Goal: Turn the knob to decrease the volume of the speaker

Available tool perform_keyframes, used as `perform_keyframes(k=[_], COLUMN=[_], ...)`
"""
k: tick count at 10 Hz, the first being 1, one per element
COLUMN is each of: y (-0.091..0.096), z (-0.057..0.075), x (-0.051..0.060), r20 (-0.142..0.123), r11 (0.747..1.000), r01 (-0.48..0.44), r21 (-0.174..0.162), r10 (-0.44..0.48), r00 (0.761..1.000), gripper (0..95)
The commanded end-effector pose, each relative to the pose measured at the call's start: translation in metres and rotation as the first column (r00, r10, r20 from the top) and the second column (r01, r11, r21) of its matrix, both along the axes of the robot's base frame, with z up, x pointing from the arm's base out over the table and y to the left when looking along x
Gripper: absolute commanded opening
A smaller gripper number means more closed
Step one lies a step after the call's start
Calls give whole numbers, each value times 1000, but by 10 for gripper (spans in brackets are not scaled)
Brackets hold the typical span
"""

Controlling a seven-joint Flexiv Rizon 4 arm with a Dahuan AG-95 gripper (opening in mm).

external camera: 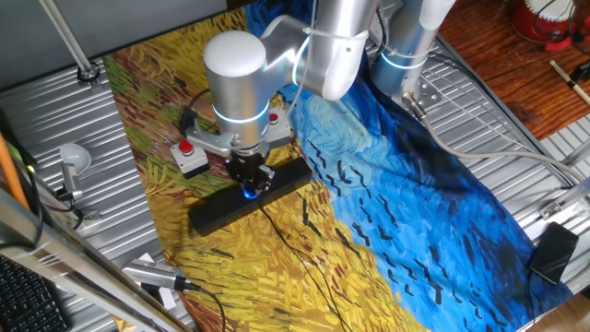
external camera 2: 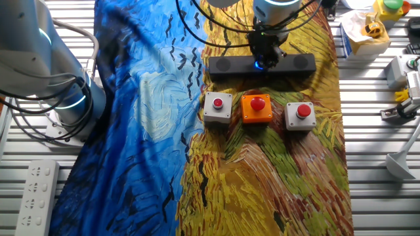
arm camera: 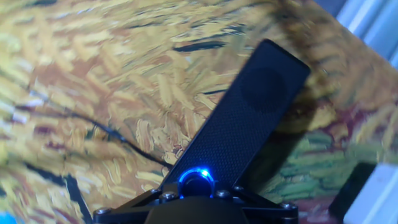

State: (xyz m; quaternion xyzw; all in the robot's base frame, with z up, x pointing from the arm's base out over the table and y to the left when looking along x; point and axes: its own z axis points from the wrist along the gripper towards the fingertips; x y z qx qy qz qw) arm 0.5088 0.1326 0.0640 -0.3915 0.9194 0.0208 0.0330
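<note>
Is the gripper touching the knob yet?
Cannot tell. Both fixed views show the gripper right at the knob on the speaker; in the hand view its body hides the fingertips.

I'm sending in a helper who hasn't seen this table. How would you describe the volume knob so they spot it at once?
Find the long black speaker lying on the yellow painted cloth, behind the row of three red-button boxes. At its middle, directly under the robot's claw, sits the knob. It is small, round and black, and alone wears a glowing blue ring.
</note>
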Motion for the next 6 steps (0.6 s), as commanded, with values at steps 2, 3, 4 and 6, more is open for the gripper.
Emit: perform_keyframes(k=[2,3,4,6], y=[0,0,0,0], z=[1,3,3,3], x=[-1,-1,-1,-1], r20=[-1,-6,-6,-22], r11=[931,897,832,754], r01=[-356,-433,-547,-648], r21=[-76,-88,-90,-109], r10=[357,434,548,650], r00=[934,901,836,760], gripper=[0,0,0,0])
